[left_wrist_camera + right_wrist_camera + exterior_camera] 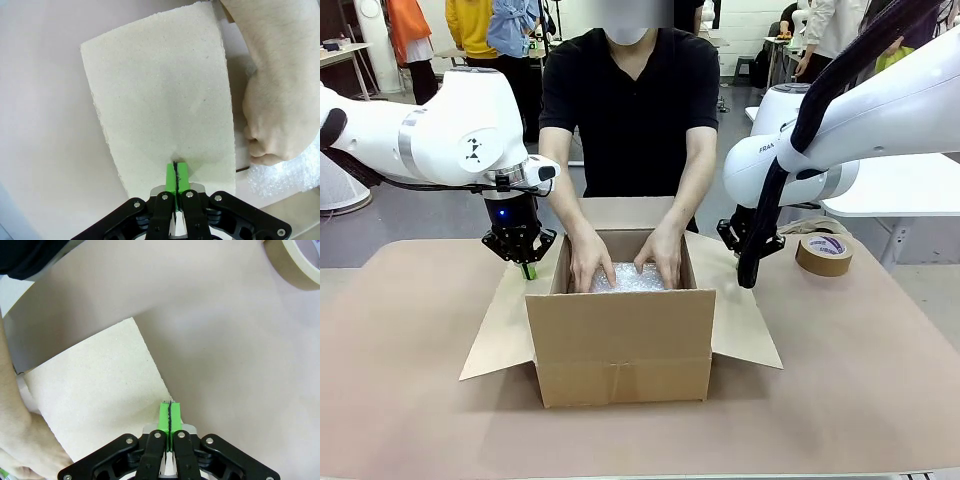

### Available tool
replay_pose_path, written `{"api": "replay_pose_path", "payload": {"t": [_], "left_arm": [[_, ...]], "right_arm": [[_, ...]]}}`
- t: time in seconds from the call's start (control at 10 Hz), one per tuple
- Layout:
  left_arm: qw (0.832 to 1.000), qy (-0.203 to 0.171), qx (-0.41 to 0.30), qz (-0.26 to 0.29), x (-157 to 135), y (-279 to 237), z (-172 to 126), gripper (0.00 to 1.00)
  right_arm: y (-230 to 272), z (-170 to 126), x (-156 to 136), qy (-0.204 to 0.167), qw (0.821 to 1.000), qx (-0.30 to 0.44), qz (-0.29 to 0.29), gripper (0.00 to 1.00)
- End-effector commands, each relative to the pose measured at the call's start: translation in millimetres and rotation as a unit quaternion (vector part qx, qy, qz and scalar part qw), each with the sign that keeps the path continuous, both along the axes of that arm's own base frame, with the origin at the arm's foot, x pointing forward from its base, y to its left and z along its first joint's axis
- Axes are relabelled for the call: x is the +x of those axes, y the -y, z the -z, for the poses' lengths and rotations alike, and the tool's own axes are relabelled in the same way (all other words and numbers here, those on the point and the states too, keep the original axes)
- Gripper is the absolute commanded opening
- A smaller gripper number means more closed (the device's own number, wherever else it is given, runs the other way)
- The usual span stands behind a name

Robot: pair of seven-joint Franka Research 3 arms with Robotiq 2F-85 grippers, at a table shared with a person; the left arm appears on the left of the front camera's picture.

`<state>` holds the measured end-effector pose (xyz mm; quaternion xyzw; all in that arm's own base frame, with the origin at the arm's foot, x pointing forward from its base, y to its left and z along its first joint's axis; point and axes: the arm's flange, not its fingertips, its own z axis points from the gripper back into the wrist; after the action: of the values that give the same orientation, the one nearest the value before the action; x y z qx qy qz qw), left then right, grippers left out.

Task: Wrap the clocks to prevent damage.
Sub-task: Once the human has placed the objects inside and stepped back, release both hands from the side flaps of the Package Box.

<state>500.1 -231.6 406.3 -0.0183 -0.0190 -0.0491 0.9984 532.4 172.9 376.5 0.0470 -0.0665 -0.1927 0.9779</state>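
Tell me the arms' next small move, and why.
Probably hold put: the person's hands are in the box on the bubble wrap, and the shut left gripper and right gripper sit at its flaps; lifting might let one swing inward.

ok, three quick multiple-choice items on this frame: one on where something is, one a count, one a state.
1. Where is the tape roll?
A) in the box
B) on the table, to the robot's right of the box
C) in someone's grip

2. How many of the person's hands are in the box?
A) none
B) one
C) two

3. The robot's left hand is:
A) wide open
B) shut
C) shut on the tape roll

Key:
1 B, it lies flat on the table beyond the right flap.
2 C, both rest on the bubble wrap inside.
3 B, the green pads meet, over the left flap.
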Motion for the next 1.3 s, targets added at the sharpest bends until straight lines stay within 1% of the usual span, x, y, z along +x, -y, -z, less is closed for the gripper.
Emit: {"api": "replay_pose_path", "payload": {"t": [0.0,0.8,0.9,1.0,1.1,1.2], "left_arm": [[1.000,-0.004,0.001,-0.005,-0.3,-0.4,1.1,0.00],[1.000,0.000,0.000,0.000,0.0,0.0,0.0,0.00],[0.998,-0.006,-0.006,0.070,-0.9,-4.2,-12.3,0.00],[0.991,-0.018,-0.012,0.135,-0.7,-9.3,-35.0,0.00],[0.981,-0.019,-0.007,0.191,-2.3,-15.4,-68.8,0.00],[0.971,-0.035,-0.002,0.236,-8.0,-19.4,-94.2,0.00]], "right_arm": [[-1.1,-1.1,1.1,0.001,1.000,0.001,-0.001,0.01],[0.1,0.0,0.0,0.000,1.000,0.000,0.000,0.01],[6.1,-11.4,-3.5,0.037,0.995,0.017,-0.091,0.01],[12.8,-33.0,-7.8,0.058,0.990,0.002,-0.130,0.01],[22.7,-66.8,-14.3,0.077,0.984,-0.011,-0.160,0.01],[31.3,-95.1,-22.3,0.081,0.978,-0.026,-0.189,0.01]]}}
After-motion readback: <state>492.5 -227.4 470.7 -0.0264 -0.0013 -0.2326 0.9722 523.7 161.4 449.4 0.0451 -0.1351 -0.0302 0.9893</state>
